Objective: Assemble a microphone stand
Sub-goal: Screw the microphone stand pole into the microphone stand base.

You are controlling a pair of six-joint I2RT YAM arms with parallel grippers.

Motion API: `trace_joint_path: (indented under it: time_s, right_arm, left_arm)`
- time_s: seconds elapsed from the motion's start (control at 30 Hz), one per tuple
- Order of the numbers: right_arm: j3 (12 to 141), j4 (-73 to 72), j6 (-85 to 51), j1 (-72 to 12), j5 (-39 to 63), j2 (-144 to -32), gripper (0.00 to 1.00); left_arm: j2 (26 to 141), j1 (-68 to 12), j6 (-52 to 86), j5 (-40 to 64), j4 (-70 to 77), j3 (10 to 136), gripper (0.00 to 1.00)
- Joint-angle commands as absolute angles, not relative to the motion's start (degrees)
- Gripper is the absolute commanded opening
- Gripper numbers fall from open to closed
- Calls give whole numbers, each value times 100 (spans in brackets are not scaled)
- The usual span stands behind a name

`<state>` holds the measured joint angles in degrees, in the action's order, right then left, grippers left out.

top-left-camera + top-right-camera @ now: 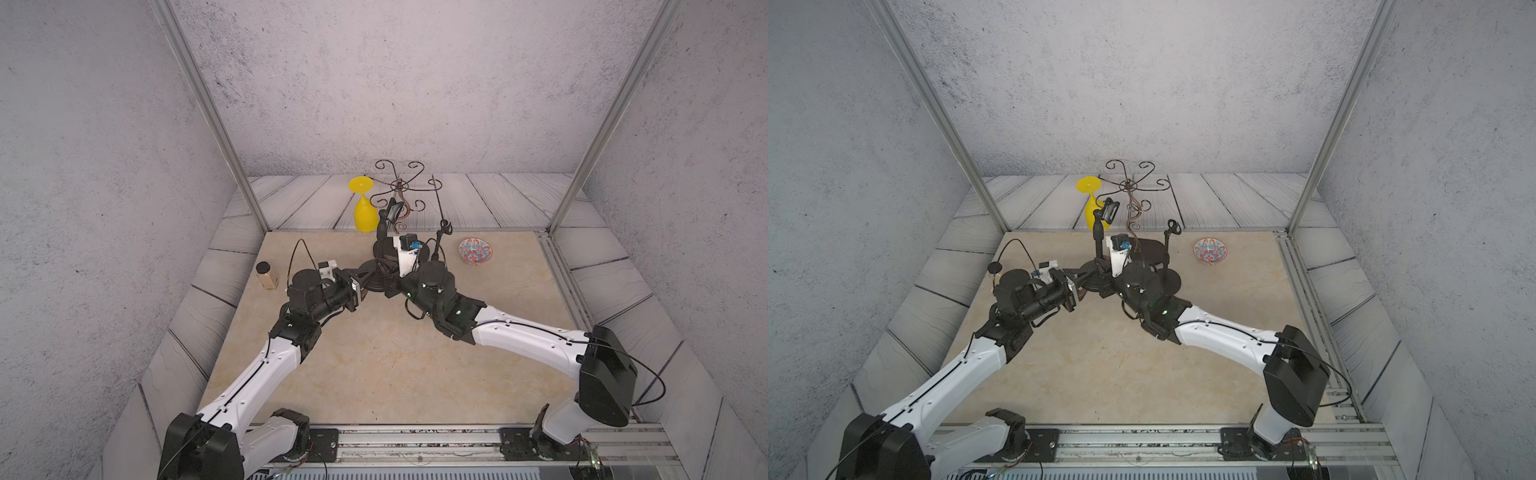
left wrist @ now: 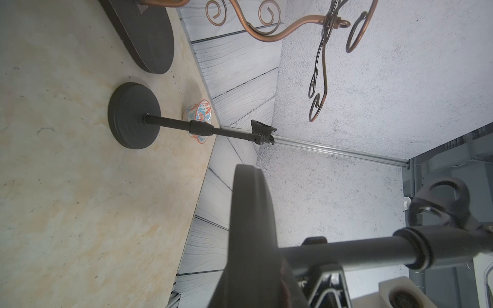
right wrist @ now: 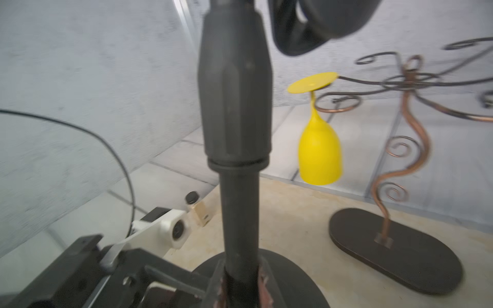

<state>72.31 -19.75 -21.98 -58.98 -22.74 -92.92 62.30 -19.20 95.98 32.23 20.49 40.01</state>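
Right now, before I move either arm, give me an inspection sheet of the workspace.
Surface: beige tabletop, no spills seen.
Job's things: stand base with pole upright in it, clip on top; second stand fully assembled nearby.
Clutter: copper rack with yellow glass hung upside down; patterned bowl; capped bottle.
Grippers: left gripper shut on the stand base's edge; right gripper shut on the pole's foot.
Cables: black cable loop over left wrist; another at right arm's shoulder.
Surroundings: grey walls, aluminium posts.
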Motion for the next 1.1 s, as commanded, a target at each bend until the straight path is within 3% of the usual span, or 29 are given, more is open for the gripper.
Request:
trace_joint_path:
  time_s: [0.0,0.1,0.13,0.2,0.23,0.33,0.57,0.67,0.83,1.07]
  right_arm:
    - [7835,-1132,-2996,-6406,-4888,-9811,0]
    - [7946,-1126,-2924,-6495,-4348,-9829,0]
    - [7847,-1229,-2760,-6492,-4164,-9735,4]
    - [7603,-1340,-2317,-6426,-3688,-9460,45]
    - [7424,-1375,-2042,-6357,-3195,-9267,59]
    - [6914,-1303,-1485,-5953,-1375,-8605,71]
    - [6396,-1165,-1673,-4247,2359,-7775,73]
    - [6423,-1260,-1174,-3892,3416,-7865,73]
    - [6829,-1533,-1299,-3579,4707,-8445,70]
    - [7244,-2273,-1657,-3478,5297,-9241,64]
  left_arm:
    - [6129,-2013,9397,3535,2797,4148,0]
    - [6151,-2004,9376,3525,2755,4165,0]
    - [6163,-2004,9367,3504,2754,4170,0]
    - [6169,-2004,9355,3445,2677,4192,0]
    - [6170,-2004,9352,3408,2629,4199,0]
    - [6175,-1982,9370,3390,2458,4244,0]
    - [6160,-1882,9439,3563,2311,4224,0]
    - [6130,-1848,9447,3646,2428,4196,0]
    - [6119,-1820,9605,3765,2627,4264,0]
    - [6101,-1811,9640,3856,2674,4298,0]
